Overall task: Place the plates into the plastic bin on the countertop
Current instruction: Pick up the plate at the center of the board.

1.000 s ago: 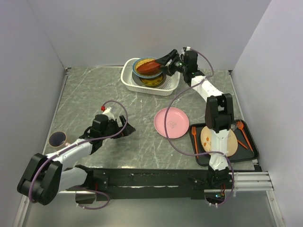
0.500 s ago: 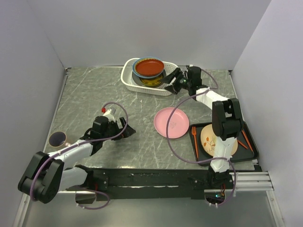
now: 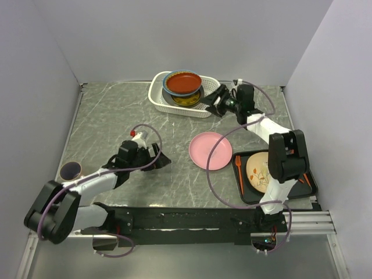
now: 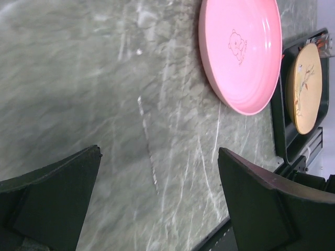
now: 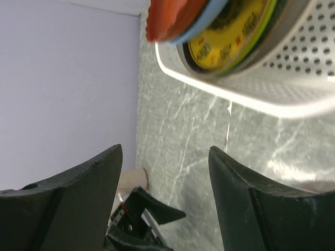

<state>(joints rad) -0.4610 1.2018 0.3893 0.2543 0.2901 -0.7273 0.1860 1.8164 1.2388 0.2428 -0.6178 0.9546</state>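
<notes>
The white plastic bin (image 3: 160, 97) stands at the back of the countertop (image 3: 110, 122) with a stack of plates in it, a red plate (image 3: 182, 82) on top of a blue one. In the right wrist view the bin's perforated wall (image 5: 293, 63) and the red plate (image 5: 167, 18) show at the top. A pink plate (image 3: 210, 150) lies on the countertop, also in the left wrist view (image 4: 241, 52). A cream plate (image 3: 261, 170) lies on the black tray. My right gripper (image 3: 213, 103) is open and empty beside the bin's right end. My left gripper (image 3: 160, 158) is open and empty, left of the pink plate.
A flat black tray (image 3: 309, 187) at the front right holds orange cutlery (image 3: 239, 168) beside the cream plate. A small brown cup (image 3: 71, 170) stands at the left edge. White walls enclose the countertop on three sides.
My right gripper let go of the red plate onto the stack in the bin and drew back to the right and down. My left gripper moved slightly right toward the pink plate.
</notes>
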